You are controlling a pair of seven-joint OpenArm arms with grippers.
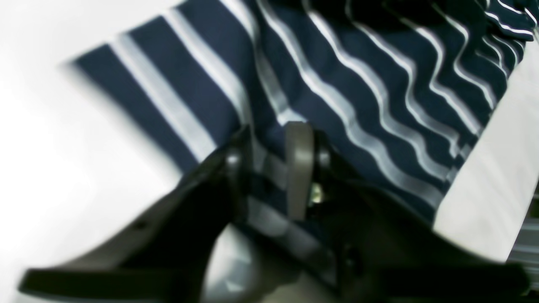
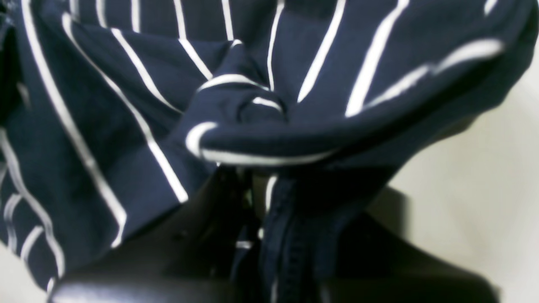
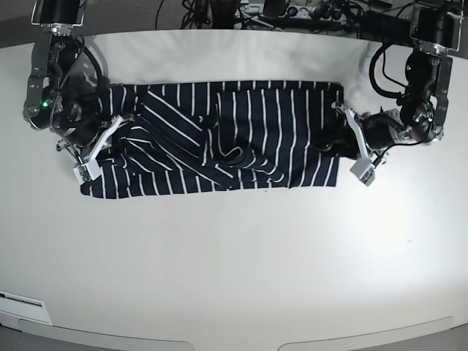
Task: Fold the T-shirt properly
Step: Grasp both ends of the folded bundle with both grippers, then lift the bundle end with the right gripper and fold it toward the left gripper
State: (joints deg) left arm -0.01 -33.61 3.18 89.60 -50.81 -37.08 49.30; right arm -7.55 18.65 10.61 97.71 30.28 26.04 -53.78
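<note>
The T-shirt (image 3: pixel 248 131), dark navy with thin white stripes, lies wrinkled and partly folded across the far half of the white table (image 3: pixel 234 256). My left gripper (image 3: pixel 330 142) is at the shirt's right edge. In the left wrist view, the left gripper (image 1: pixel 269 139) is slightly open and empty, with striped fabric (image 1: pixel 358 84) below it. My right gripper (image 3: pixel 121 128) is at the shirt's left end. In the right wrist view, the right gripper (image 2: pixel 261 185) is shut on a bunched fold of the shirt (image 2: pixel 105 126), lifted a little off the table.
Cables (image 3: pixel 278 11) lie along the table's far edge between the two arm bases. A white label (image 3: pixel 22 303) sits at the front left corner. Bare white tabletop stretches in front of the shirt to the near edge.
</note>
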